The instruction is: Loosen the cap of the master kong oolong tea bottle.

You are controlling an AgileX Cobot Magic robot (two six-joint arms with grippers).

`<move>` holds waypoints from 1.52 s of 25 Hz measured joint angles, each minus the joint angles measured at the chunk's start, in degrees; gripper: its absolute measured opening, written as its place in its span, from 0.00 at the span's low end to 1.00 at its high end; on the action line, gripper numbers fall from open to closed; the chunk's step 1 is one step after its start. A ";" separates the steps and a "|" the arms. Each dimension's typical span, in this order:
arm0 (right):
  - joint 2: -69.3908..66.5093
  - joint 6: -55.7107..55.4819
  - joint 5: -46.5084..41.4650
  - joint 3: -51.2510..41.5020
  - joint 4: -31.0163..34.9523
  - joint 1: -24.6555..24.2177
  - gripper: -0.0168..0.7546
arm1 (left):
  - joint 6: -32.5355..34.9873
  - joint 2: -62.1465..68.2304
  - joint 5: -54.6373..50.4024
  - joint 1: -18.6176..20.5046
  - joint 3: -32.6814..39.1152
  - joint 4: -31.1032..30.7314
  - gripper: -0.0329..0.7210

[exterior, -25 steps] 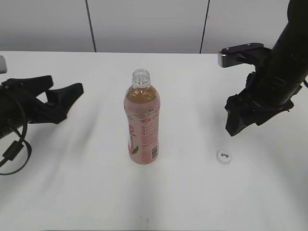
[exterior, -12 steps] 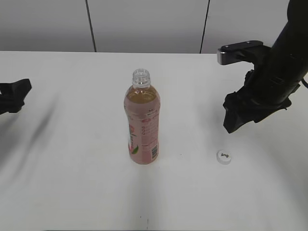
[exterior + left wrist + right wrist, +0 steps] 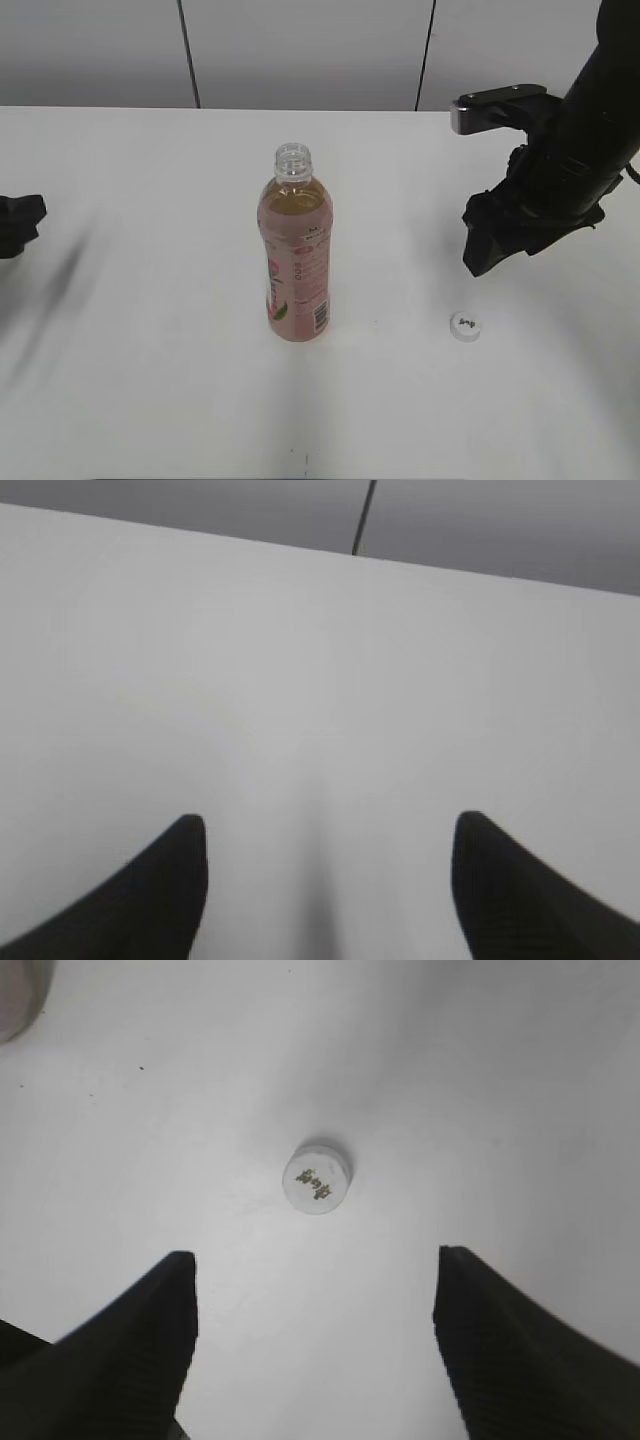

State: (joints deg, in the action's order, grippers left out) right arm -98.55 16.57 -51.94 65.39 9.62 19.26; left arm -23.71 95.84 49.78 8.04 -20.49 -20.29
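Note:
The master kong oolong tea bottle (image 3: 295, 252) stands upright mid-table with amber tea, a pink label and an open neck. The white cap (image 3: 465, 326) lies on the table to its right, off the bottle; it also shows in the right wrist view (image 3: 317, 1178) with a dark mark on top. My right gripper (image 3: 483, 258) hangs open and empty above and a little behind the cap; its jaws (image 3: 312, 1290) are wide apart. My left gripper (image 3: 22, 224) is at the far left edge, open and empty (image 3: 325, 852), over bare table.
The white table (image 3: 150, 380) runs to a grey panelled wall (image 3: 300, 50) at the back. A corner of the bottle shows at the top left of the right wrist view (image 3: 20, 995).
My left gripper has drawn back to the left, from near the bottle to the frame's edge. The right gripper has shifted slightly. Bottle and cap have not moved.

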 joint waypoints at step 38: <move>37.23 -12.44 -16.79 -15.08 -8.64 0.00 0.70 | 12.57 -70.32 -100.83 -5.58 -12.49 21.38 0.64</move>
State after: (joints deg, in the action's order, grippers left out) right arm -61.32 4.13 -68.73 50.32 0.98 19.26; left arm -11.14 25.52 -51.05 2.46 -32.98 1.09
